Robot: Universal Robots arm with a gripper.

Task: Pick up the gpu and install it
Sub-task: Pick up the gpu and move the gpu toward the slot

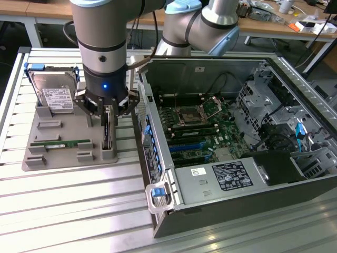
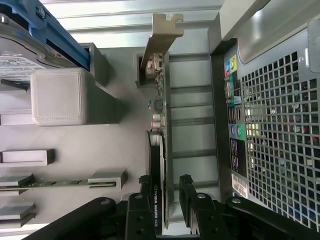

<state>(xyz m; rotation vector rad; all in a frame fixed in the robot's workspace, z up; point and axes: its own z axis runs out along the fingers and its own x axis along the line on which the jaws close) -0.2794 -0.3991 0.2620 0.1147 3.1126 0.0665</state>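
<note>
Bright, even room light; the slatted metal desk (image 1: 79, 211) throws pale glare (in both views), and the computer case (image 1: 237, 216) interior sits in soft shadow.

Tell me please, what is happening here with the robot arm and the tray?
A single robot arm has its gripper down at the gpu, which stands on its edge in a slot of the grey holder. The fingers sit on either side of the card, with a gap showing on one side, so the card is not clamped. The gpu is not yet lifted, and the open computer case beside the holder does not have it.
</note>
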